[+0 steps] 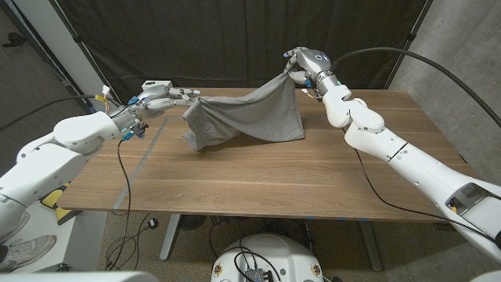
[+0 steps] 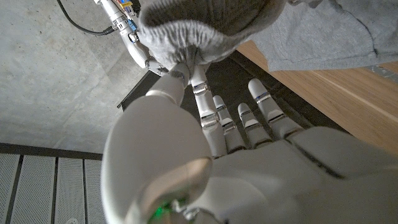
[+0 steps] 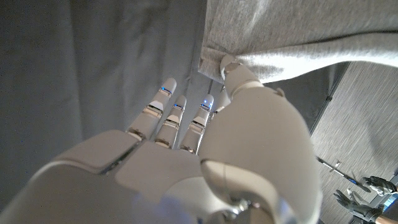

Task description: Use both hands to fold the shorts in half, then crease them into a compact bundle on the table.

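Observation:
The grey shorts [image 1: 246,117] hang stretched between my two hands above the far half of the wooden table [image 1: 258,180], with their lower edge sagging onto the tabletop. My left hand [image 1: 174,98] pinches one end of the shorts at the far left. In the left wrist view the elastic waistband [image 2: 186,37] sits gripped between thumb and a finger of my left hand [image 2: 236,149]. My right hand [image 1: 301,66] holds the other end higher up at the far right. In the right wrist view the grey cloth [image 3: 298,31] is pinched at the thumb tip of my right hand [image 3: 205,155].
A black curtain [image 1: 235,39] hangs behind the table. Cables [image 1: 121,168] trail from my left arm over the table's left edge. A strip of tape [image 1: 141,160] runs along the tabletop on the left. The near half of the table is bare wood.

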Motion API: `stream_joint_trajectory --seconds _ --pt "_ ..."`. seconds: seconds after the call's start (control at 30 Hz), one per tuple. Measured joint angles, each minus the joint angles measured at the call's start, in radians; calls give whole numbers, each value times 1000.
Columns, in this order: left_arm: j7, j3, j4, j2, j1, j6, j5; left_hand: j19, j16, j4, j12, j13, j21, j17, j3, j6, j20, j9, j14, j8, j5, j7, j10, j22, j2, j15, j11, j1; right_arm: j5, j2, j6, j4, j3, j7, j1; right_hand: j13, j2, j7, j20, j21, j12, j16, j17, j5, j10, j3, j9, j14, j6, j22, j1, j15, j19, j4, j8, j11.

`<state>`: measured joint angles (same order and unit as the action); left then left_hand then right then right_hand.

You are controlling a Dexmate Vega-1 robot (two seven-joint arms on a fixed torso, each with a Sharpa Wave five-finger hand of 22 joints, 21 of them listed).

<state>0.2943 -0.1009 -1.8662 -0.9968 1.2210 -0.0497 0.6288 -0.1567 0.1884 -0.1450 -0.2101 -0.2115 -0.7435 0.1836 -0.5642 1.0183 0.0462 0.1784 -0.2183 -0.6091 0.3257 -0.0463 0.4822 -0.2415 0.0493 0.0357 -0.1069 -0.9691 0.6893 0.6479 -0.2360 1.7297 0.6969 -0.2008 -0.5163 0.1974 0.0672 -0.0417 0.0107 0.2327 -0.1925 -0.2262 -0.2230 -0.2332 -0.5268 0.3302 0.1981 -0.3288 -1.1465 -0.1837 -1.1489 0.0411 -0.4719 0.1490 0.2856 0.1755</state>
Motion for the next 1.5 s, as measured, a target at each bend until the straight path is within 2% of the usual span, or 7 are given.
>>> stream_joint_trajectory --seconds 0.43,0.47,0.57,0.6,0.8,1.07,1.5 --pt "-52 38 32 24 -26 26 75 5 0 1 8 -5 -11 5 -7 -1 5 0 5 -4 5 -1 -13 0 -4 5 5 4 -19 -54 45 -126 43 23 103 0 0 -5 0 0 0 0 0 -8 0 4 0 0 -5 0 0 0 0 -4 -1 0" --pt "-62 39 33 26 -27 28 83 5 0 1 8 -5 -11 5 -7 -5 5 0 5 -19 5 -5 -13 0 -4 5 5 4 -22 -60 48 -144 48 24 116 0 0 -5 0 0 0 0 0 -8 0 4 0 0 -5 0 0 0 0 -4 -1 0" --pt "-78 44 36 30 -28 32 91 5 0 1 8 -5 -11 5 -7 -9 5 0 5 -20 11 -2 -13 0 -4 5 5 4 -29 -69 57 -169 57 26 136 0 -5 -5 0 0 0 0 0 -8 0 4 -1 0 -5 0 5 0 0 -4 -1 0" --pt "-82 46 38 33 -28 32 93 5 0 1 8 -5 -11 5 -7 -13 5 0 5 -37 11 -3 -13 0 -4 5 5 4 -30 -69 60 -169 57 27 136 0 -5 -5 0 0 0 0 0 -8 0 4 -1 0 -5 0 5 0 0 -4 -1 0" --pt "-118 56 46 45 -30 37 109 5 0 3 8 -5 -18 5 -12 -15 5 0 5 -38 11 -4 -13 0 -4 5 5 4 -38 -87 85 -220 78 26 173 0 -5 -5 -4 0 0 0 0 -11 0 4 -1 0 -5 0 5 0 4 -4 -1 0" --pt "-184 72 62 61 -32 42 116 5 0 1 8 -5 -26 5 -15 -20 5 0 5 -54 15 -9 -13 5 -4 5 5 4 -39 -119 129 -309 113 -11 226 0 -5 -5 -4 0 0 0 0 -14 0 8 0 0 -5 0 5 0 4 0 -1 0" --pt "-311 92 72 82 -36 72 90 5 0 2 8 -5 -38 5 -24 -23 5 0 5 -60 15 -12 -13 5 -4 5 5 4 -35 -146 174 -388 143 -71 268 0 -9 -11 -4 0 0 0 0 -15 0 12 0 0 -11 0 9 0 4 -4 -4 0"
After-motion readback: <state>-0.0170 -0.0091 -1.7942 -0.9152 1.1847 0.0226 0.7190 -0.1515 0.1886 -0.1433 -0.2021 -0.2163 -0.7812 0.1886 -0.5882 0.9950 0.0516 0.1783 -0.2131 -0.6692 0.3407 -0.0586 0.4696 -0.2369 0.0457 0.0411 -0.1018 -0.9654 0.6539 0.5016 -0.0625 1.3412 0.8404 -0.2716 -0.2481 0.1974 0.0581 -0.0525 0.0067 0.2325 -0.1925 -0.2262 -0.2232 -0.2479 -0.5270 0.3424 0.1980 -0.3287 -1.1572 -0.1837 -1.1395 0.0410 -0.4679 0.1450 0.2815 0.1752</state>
